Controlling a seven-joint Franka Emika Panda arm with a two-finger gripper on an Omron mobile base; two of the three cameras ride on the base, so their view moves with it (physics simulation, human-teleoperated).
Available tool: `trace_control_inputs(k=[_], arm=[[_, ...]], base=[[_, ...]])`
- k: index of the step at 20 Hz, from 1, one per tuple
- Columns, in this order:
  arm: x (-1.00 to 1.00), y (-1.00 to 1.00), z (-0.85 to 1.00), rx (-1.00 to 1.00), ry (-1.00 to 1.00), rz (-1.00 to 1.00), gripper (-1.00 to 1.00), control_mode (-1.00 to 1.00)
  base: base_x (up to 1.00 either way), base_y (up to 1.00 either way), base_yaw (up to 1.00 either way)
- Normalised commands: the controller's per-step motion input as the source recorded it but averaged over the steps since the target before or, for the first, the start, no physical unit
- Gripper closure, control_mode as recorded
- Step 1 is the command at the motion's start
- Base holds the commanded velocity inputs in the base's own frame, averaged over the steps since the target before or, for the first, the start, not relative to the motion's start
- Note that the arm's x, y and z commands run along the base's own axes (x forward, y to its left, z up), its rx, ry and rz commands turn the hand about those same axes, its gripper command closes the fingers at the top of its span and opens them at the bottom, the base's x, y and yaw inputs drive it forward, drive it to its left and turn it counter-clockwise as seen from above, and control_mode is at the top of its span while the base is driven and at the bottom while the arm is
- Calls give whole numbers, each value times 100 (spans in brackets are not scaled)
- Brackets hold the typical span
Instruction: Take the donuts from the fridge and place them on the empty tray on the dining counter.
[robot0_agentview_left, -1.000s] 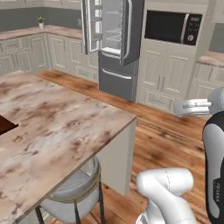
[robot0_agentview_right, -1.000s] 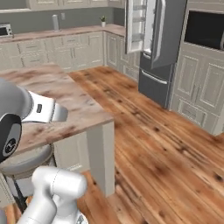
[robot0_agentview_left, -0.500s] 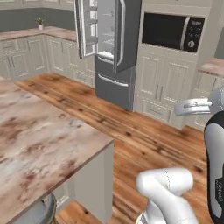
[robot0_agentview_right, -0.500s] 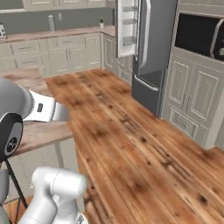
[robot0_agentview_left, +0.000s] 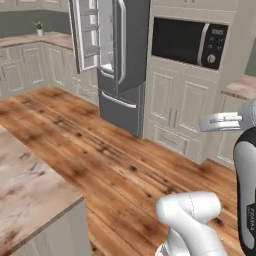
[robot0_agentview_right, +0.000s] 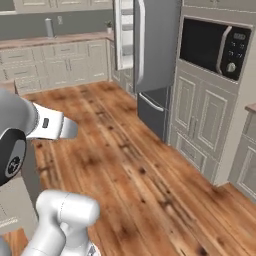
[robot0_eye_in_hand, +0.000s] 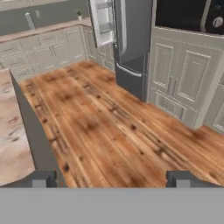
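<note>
a simulated kitchen, evenly lit, with a floor of warm reddish-brown wood planks running diagonally through the room. cream panelled cabinets fill a tall wall unit, with a black built-in microwave set above their doors. more cream base cabinets line the far wall under a pale beige worktop, backed by a grey-green wall. a small potted plant stands on that worktop near the corner, and a pale upright cylinder stands further along it. a short stretch of brown-topped counter sits to the right of the wall unit.
</note>
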Motion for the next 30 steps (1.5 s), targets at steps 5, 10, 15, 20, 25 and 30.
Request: trace_control_inputs(k=[5, 10, 15, 20, 25, 30], arm=[[0, 0, 0, 0, 0, 0, -100, 100], [0, 0, 0, 0, 0, 0, -100, 100], [0, 0, 0, 0, 0, 0, -100, 100], [0, 0, 0, 0, 0, 0, -100, 100], [0, 0, 0, 0, 0, 0, -100, 100], [0, 0, 0, 0, 0, 0, -100, 100]], base=[[100, -81, 16], [100, 35, 17], [99, -2, 69], [97, -13, 80], [100, -40, 12], [100, -9, -7]])
